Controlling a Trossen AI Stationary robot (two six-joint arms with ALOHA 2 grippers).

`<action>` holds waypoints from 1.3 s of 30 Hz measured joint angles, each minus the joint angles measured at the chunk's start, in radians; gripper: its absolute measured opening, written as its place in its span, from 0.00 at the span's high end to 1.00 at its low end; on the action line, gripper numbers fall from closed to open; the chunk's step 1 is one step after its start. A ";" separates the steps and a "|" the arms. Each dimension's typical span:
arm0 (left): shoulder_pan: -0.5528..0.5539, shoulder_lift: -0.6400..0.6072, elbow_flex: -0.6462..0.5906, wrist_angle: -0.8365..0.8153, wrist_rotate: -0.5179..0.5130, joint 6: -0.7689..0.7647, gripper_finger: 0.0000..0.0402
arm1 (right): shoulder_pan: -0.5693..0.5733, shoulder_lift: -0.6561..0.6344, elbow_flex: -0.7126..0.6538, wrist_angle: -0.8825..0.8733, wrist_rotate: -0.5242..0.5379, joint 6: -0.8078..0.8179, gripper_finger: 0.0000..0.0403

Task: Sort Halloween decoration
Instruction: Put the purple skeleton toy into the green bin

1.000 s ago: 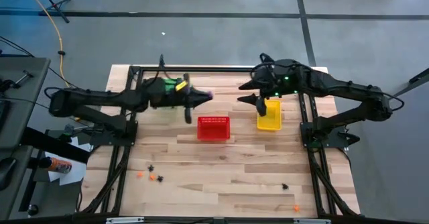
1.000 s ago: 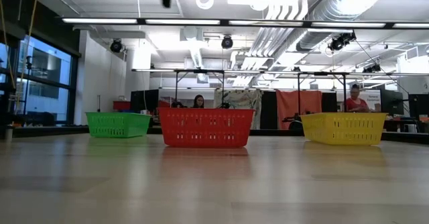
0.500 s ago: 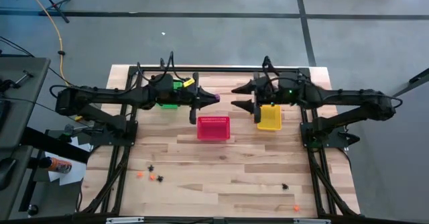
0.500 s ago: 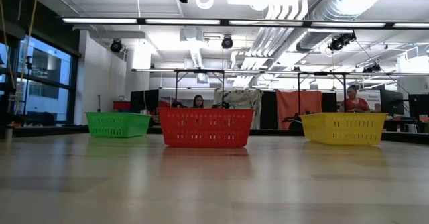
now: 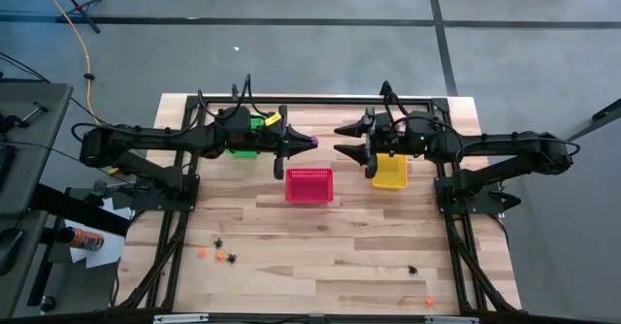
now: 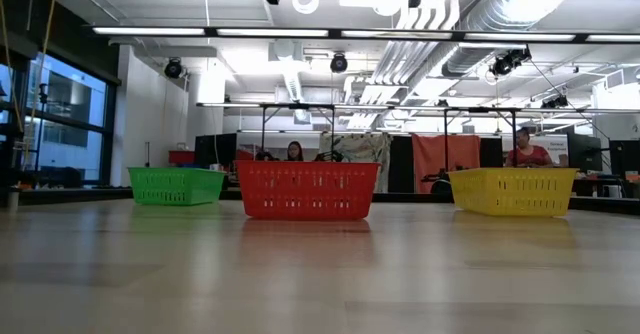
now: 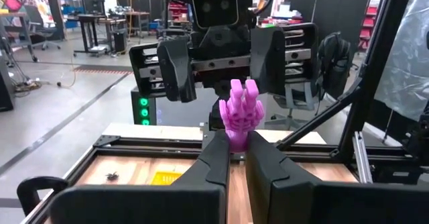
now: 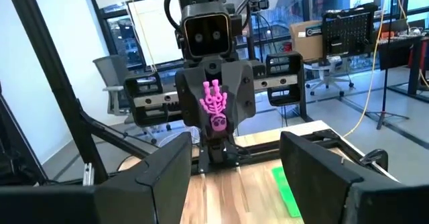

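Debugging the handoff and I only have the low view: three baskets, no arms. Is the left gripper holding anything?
Observer: Yes. The left gripper is shut on a purple skeleton hand, raised above the table.
Operator: Where's the right one?
Observer: The right gripper faces it across a short gap, jaws open, nothing between them.
Operator: Over which basket?
Observer: The trinket sits just beyond the far edge of the red basket, between the green basket and the yellow basket.
Operator: Anything left to sort?
Observer: Yes, small orange and black trinkets lie near the table's front edge.
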 joint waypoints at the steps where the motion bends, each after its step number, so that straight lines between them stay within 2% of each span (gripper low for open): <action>1: 0.000 0.000 0.000 0.000 0.000 0.000 0.98 | 0.000 0.000 0.000 -0.001 0.000 0.000 0.45; 13: 0.000 0.000 0.000 -0.002 0.000 -0.016 0.98 | 0.000 0.000 0.000 -0.002 0.000 -0.052 0.45; 31: 0.000 0.000 0.000 -0.001 0.000 -0.016 0.98 | 0.000 0.000 0.000 -0.046 -0.004 -0.010 0.45; 39: 0.005 0.000 0.000 -0.001 -0.011 -0.016 0.98 | 0.000 0.000 0.000 -0.047 -0.004 -0.052 0.45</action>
